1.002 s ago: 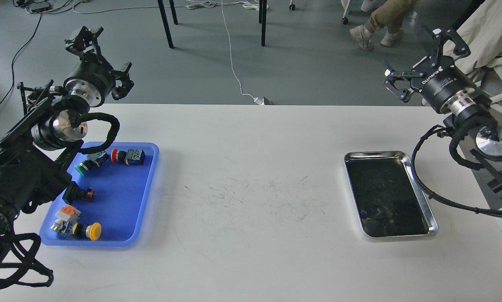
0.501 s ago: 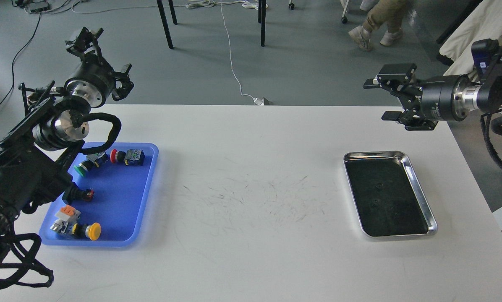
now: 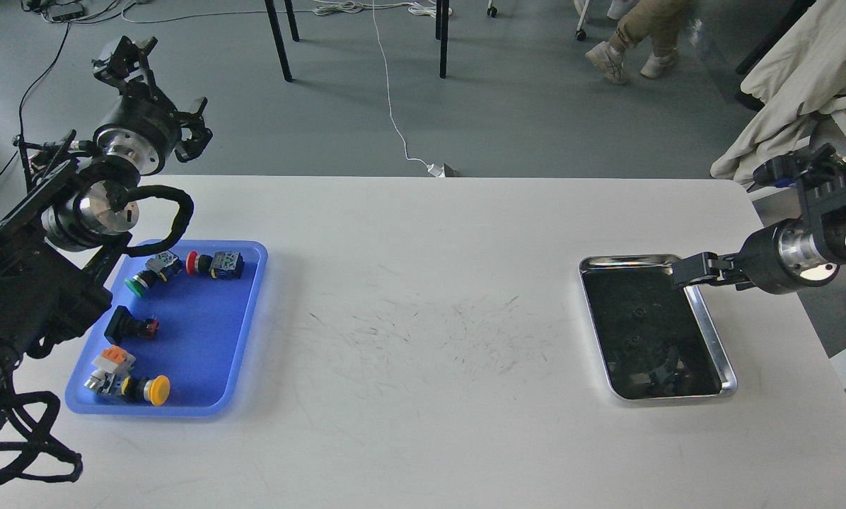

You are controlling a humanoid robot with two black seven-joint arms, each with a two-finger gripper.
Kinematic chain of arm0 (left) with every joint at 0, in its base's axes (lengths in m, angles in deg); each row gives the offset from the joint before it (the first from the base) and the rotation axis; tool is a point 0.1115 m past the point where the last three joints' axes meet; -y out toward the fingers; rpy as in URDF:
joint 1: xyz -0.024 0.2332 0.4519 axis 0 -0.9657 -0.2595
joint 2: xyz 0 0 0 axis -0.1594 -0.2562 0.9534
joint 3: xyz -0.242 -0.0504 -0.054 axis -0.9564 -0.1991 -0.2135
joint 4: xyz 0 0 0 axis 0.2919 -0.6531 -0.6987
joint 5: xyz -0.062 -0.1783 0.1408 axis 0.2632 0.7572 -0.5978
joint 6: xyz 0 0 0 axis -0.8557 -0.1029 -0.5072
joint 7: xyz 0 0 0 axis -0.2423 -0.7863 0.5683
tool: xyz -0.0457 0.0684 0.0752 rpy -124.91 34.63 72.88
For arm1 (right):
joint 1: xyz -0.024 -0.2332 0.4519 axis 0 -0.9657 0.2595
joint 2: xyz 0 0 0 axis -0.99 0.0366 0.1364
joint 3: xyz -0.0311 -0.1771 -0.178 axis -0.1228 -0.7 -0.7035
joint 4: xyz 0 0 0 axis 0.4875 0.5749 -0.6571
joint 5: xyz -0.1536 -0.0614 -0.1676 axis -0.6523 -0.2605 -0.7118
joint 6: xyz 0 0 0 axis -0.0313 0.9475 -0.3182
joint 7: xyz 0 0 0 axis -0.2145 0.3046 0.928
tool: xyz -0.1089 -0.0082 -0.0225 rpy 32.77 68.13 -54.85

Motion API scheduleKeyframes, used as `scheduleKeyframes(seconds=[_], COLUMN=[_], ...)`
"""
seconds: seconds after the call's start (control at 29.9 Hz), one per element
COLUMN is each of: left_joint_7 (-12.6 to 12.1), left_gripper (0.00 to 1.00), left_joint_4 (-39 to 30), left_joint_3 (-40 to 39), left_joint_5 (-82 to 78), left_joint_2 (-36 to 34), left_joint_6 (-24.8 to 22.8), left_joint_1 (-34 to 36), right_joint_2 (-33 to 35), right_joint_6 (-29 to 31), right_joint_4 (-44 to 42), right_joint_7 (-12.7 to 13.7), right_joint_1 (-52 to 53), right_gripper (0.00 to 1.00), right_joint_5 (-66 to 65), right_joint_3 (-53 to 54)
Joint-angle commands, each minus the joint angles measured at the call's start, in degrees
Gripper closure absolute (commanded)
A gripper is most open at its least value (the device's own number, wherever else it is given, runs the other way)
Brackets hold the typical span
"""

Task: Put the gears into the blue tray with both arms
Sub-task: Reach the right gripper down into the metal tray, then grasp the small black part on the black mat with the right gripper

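Observation:
The blue tray (image 3: 207,339) lies at the table's left with several coloured push-buttons in it and no gears. Two tiny dark gears (image 3: 637,312) (image 3: 633,343) show faintly on the dark floor of the steel tray (image 3: 713,343) at the right. My right gripper (image 3: 690,273) reaches in low from the right, over the steel tray's upper right rim, above and to the right of the gears. It is seen edge-on, so its fingers cannot be told apart. My left gripper (image 3: 160,92) is raised beyond the table's far left edge, open and empty.
Push-buttons with green (image 3: 137,285), red (image 3: 192,263) and yellow (image 3: 158,389) caps lie in the blue tray. The table's middle (image 3: 423,332) is bare and scuffed. Chair legs, cables and a person's feet are on the floor beyond the table.
My right arm swung down from above the far right table edge to the steel tray's right rim. My left gripper shifted slightly up and left, still open.

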Motion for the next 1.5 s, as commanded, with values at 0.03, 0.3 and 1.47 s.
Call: scheduleKeyframes(seconds=[0.03, 0.3, 1.47], left_joint_7=[0.1, 1.8, 1.8], left_gripper=[0.02, 0.02, 0.02], left_joint_4=[0.0, 0.1, 0.1], left_joint_3=[0.0, 0.3, 0.3], left_joint_5=[0.0, 0.0, 0.1], left_joint_2=[0.0, 0.0, -1.1], left_joint_6=[-0.2, -0.2, 0.0], left_joint_1=[0.1, -0.1, -0.6], right_joint_2=[-1.3, -8.2, -17.9], right_joint_6=[-1.2, -6.0, -6.2], right_joint_4=[-1.0, -5.6, -12.5], right_joint_7=[0.0, -0.2, -0.3], right_joint_1=[-1.0, -5.2, -10.1], right_gripper=[0.03, 0.05, 0.22], right_joint_5=[0.1, 2.1, 4.8], right_joint_3=[-0.9, -0.8, -3.1])
